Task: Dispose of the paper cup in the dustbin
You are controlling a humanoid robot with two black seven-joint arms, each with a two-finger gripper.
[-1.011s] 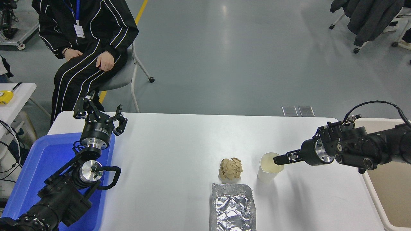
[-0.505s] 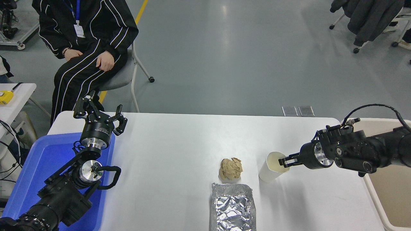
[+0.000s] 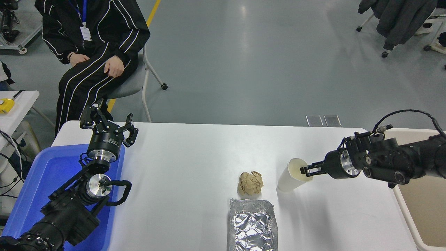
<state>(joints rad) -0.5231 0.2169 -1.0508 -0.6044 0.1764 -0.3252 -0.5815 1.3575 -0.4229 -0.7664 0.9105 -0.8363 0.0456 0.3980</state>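
The white paper cup is tilted, its cream mouth turned up and to the right, its base lifted just above the table. My right gripper is shut on the cup's right rim, one finger inside the mouth and one outside. The beige dustbin stands past the table's right edge, under and behind my right arm, with only its left part in view. My left gripper is open and parked over the far end of the blue tray at the lower left.
A brown paper ball lies left of the cup. A silver foil tray sits at the front edge below it. A blue plastic tray lies at the left. A person sits at the far left.
My right gripper closed on the cup's rim, tilted the cup over to the right and lifted it slightly. The left arm has not moved.
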